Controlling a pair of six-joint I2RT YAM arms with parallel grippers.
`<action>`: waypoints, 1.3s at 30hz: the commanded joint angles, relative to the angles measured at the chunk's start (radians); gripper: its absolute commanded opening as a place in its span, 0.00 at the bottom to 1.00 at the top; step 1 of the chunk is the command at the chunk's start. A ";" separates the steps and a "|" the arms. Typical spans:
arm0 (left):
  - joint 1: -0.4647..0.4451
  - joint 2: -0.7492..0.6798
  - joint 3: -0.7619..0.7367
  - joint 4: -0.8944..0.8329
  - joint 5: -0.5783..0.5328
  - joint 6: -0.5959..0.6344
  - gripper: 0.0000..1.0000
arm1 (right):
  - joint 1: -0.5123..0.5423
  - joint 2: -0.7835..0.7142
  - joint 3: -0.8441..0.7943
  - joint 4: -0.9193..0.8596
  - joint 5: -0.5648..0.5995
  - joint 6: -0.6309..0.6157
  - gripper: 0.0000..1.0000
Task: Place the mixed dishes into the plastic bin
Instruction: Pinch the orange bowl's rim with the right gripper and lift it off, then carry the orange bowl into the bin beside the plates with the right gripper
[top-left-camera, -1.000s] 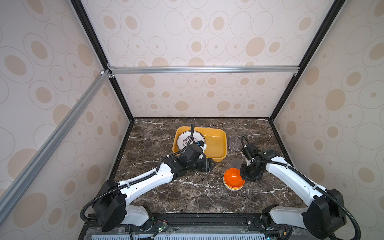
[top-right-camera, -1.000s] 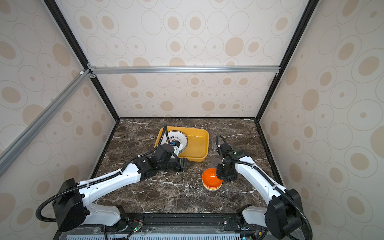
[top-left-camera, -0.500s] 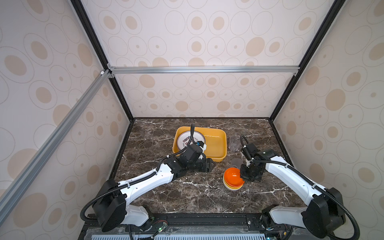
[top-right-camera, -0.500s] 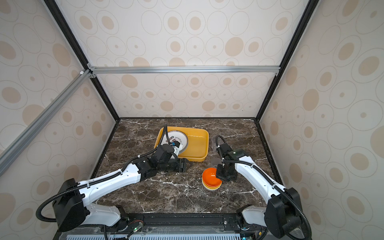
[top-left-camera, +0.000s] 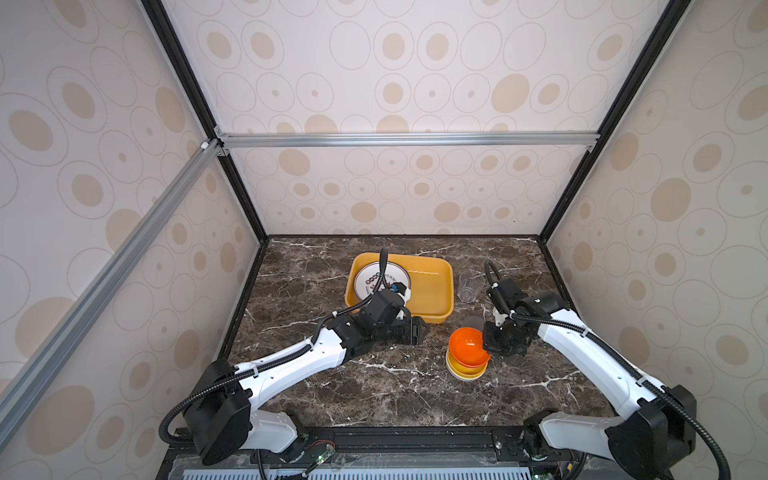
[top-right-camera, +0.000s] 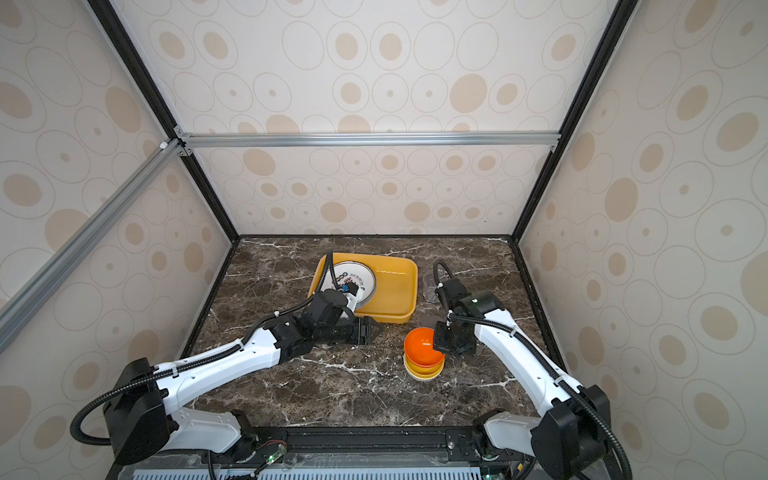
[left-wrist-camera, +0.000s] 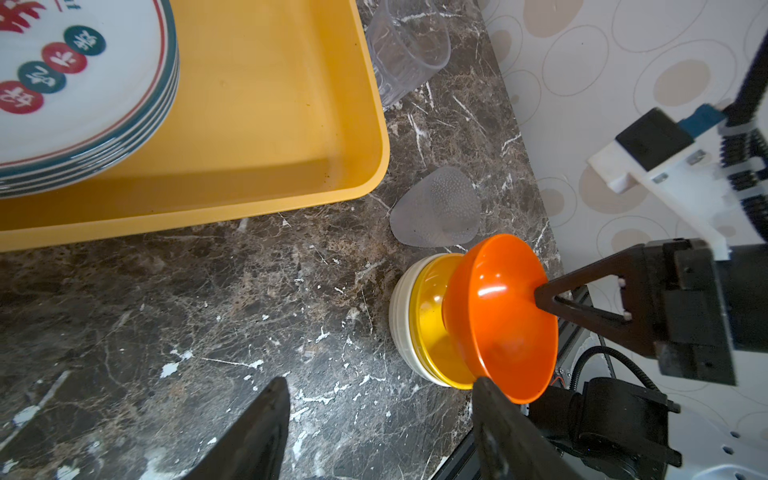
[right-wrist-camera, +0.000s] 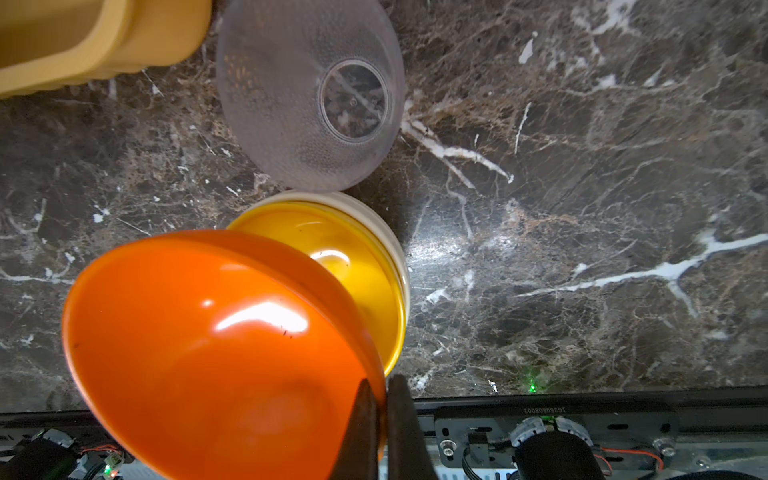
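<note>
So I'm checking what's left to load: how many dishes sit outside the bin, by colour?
orange bowl: 1
yellow bowl: 1
off-white bowl: 1
clear cup: 1
greyish cup: 1
Total: 5

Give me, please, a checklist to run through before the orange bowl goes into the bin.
1. Right gripper shut on orange bowl rim: ok.
2. Orange bowl clear of yellow bowl: cannot tell, tilted over it.
3. Free floor in plastic bin beside plates: ok.
4. Route to bin clear: not ok, greyish cup sits between.
5. Left gripper off the route: cannot tell, open near bin's front.
</note>
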 joint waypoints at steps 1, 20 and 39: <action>-0.008 -0.037 -0.002 -0.002 -0.041 -0.021 0.69 | -0.006 -0.010 0.054 -0.042 0.001 -0.023 0.00; 0.077 -0.175 -0.097 -0.004 -0.090 -0.103 0.71 | -0.006 0.285 0.368 0.025 -0.028 -0.073 0.00; 0.125 -0.251 -0.161 -0.025 -0.100 -0.129 0.72 | -0.023 0.759 0.843 0.031 -0.013 -0.061 0.00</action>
